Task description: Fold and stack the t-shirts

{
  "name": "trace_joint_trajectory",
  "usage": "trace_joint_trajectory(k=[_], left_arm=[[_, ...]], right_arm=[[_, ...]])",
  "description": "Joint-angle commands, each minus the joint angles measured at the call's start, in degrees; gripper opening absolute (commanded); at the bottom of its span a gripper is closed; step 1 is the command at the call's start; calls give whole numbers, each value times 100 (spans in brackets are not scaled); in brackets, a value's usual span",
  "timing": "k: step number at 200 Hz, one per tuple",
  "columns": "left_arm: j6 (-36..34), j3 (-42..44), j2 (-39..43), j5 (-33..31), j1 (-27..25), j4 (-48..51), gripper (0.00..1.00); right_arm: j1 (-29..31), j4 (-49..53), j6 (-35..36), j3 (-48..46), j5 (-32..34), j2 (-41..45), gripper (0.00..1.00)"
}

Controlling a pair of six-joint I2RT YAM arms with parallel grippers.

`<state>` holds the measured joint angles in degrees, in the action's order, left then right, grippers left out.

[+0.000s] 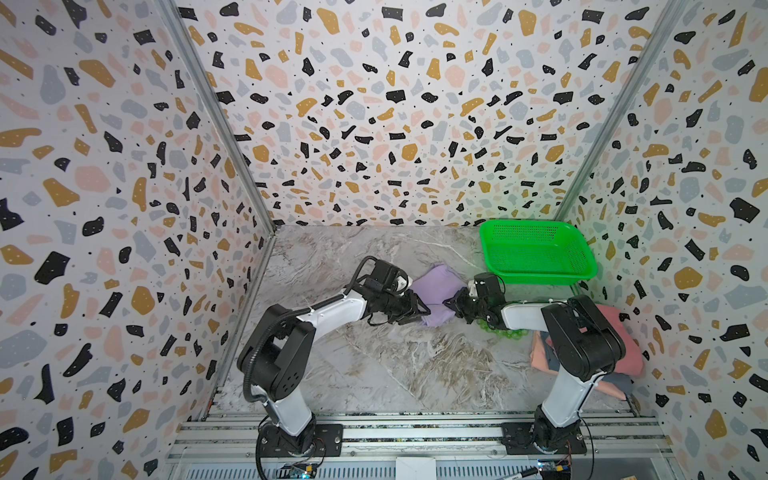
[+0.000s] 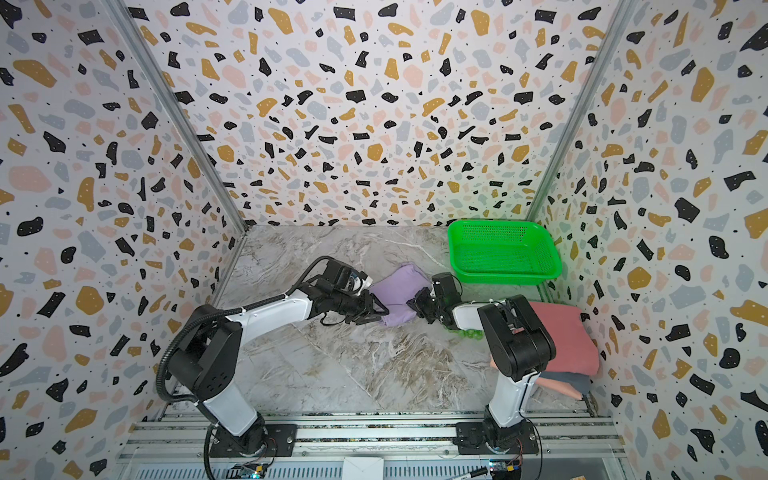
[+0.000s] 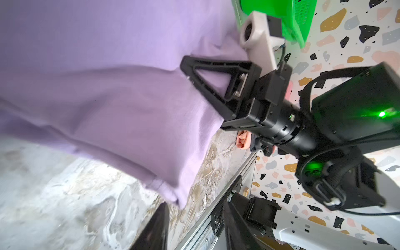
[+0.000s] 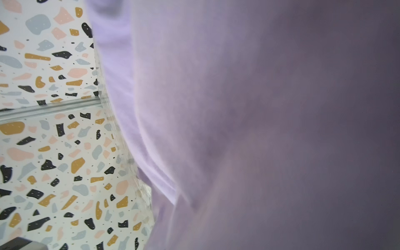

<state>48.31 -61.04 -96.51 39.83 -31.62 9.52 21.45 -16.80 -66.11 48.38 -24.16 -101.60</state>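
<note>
Lavender t-shirt (image 1: 438, 286) pinched by right gripper (image 1: 451, 305) jaws; left gripper (image 1: 422, 316) jaws parted.

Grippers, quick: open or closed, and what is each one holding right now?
Left gripper: open, holding nothing.
Right gripper: closed on the lavender shirt.

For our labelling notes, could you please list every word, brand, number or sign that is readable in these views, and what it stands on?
No text can be read in any view.
The lavender shirt, pink shirt and basket: plain, no print or label showing.
The circuit boards and pen at the front edge: any marking is too small to read.
</note>
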Motion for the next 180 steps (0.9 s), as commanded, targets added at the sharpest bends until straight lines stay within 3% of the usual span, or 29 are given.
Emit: trace_joint_trajectory(k=[1, 22, 55, 98, 138, 180], left_arm=[[-211, 84, 230, -93, 245, -92, 45], [-355, -151, 78, -199, 323, -46, 50], [-962, -839, -270, -452, 332, 428, 66], [-1360, -1690, -616, -885, 472, 742, 72], [-1412, -1976, -890, -851, 693, 745, 73], [-1413, -2185, -1159, -720, 832, 727, 73]], right_arm=[[-19, 1437, 1383, 447, 193, 408, 0], [8, 1888, 1824, 549, 305, 545, 0], [-1, 2204, 2396, 928, 556, 772, 0], [-278, 2743, 2955, 1962, 351, 1136, 0], [-1152, 3482, 3165, 2893, -139, 1625, 0], [-2912, 3846, 2933, 3103, -901, 2369, 0]])
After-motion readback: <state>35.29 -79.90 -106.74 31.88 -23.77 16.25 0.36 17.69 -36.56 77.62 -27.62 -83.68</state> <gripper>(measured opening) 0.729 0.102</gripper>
